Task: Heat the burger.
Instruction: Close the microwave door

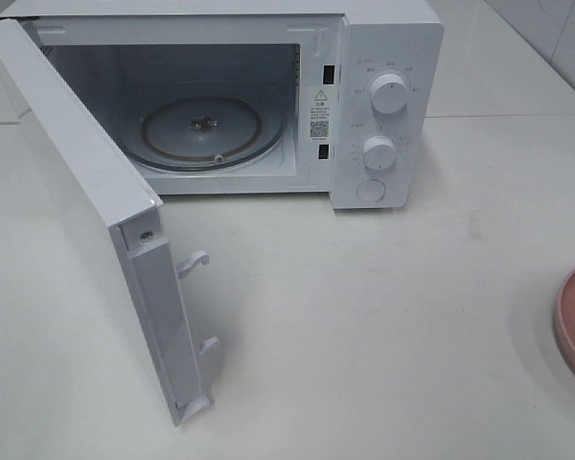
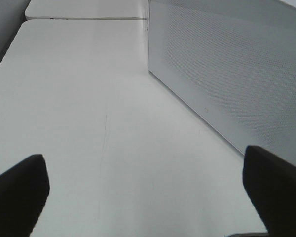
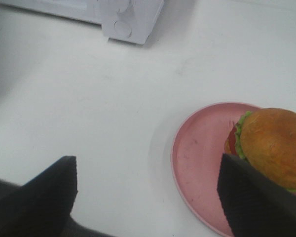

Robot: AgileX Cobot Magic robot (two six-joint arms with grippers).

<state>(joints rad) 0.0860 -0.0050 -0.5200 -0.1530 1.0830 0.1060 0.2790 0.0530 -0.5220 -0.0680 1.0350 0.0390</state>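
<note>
Both grippers hang spread wide with nothing between their fingers: the right gripper (image 3: 147,197) hovers above the table beside the burger (image 3: 272,146), the left gripper (image 2: 148,192) sits low by the perforated outer face of the microwave door (image 2: 232,79). That burger, domed golden bun over frilly lettuce and a flash of red tomato, rests on the far side of the round pink plate (image 3: 197,153), which barely peeks in at the overhead view's right edge. Risk ahead, I'd say: a soft, stacked burger could squash or shed its layers under a hard pinch, and the smooth plate might skid. Beyond, the white microwave (image 1: 388,105) gapes, its glass turntable (image 1: 211,129) bare.
</note>
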